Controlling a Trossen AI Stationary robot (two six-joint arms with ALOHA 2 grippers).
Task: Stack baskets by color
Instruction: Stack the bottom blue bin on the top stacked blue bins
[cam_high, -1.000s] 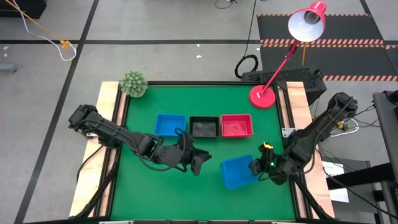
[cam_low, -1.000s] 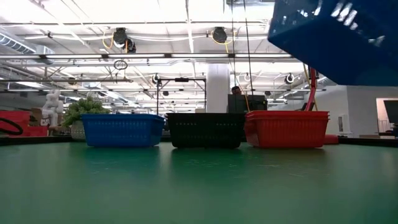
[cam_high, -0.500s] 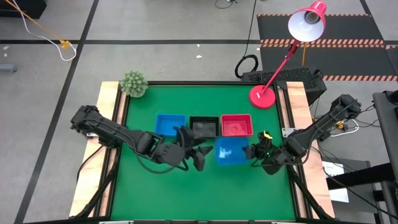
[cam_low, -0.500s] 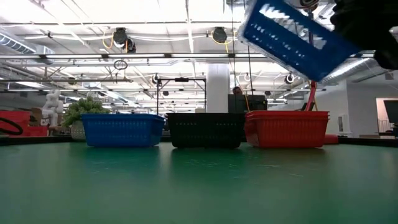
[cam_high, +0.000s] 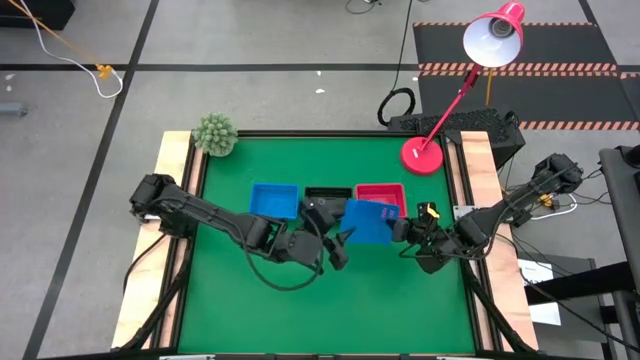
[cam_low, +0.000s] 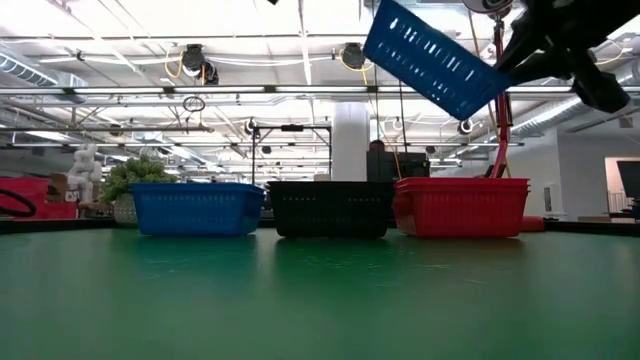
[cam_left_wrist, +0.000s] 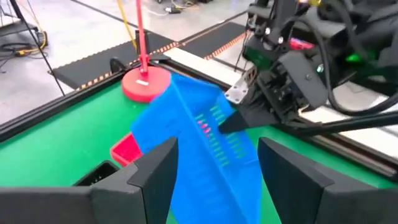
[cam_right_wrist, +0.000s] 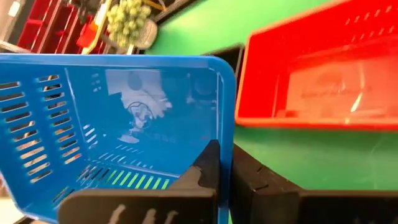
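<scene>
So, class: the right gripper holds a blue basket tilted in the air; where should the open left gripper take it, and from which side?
The free rim opposite the right gripper: left gripper comes from the basket's left, straddling that thin wall.

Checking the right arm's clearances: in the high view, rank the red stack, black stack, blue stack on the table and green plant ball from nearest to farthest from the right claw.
From the right claw, which grips the raised blue basket:
1. Red stack, right end of the row.
2. Black stack, middle, partly hidden.
3. Blue stack, left end.
4. Plant ball, far left corner.
</scene>
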